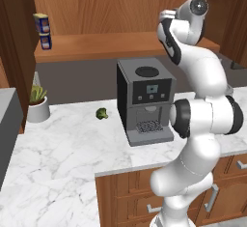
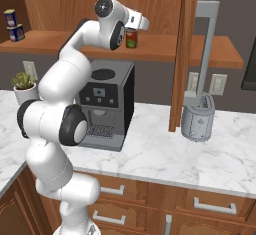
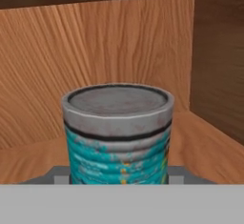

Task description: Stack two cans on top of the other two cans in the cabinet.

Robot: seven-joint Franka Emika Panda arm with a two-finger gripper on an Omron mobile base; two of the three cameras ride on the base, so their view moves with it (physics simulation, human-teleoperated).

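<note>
Reaching up into the wooden wall cabinet (image 2: 165, 49), with the white arm (image 1: 205, 100) looming over the coffee machine (image 1: 144, 100). Gripper (image 3: 119, 178) sitting at the teal can (image 3: 118, 135), which is filling the middle of the hand view, upright, silvery top facing up, wood-grain back panel (image 3: 95, 51) standing behind it. Finger tips barely peeking out on either side of the can's base; cannot tell whether clamping or just bracketing it.

Red can (image 2: 131, 39) with green mark showing in the right base view on the cabinet shelf, above the coffee machine and just beside the arm's wrist; top edge hidden by the hand, so contact with anything above it not readable.

Two small blue cans already sitting one on top of the other at the far left end of the shelf, well apart from the coffee machine: upper blue can (image 1: 41, 23) resting on lower blue can (image 1: 45, 41), yellow top showing on the upper one.

Also sitting on the marble counter (image 1: 58, 158): broccoli floret (image 1: 102, 113) just left of the coffee machine, potted plant (image 1: 37, 104) further left near the wall, toaster (image 2: 198, 119) well to the right of the coffee machine past the cabinet's side post.
</note>
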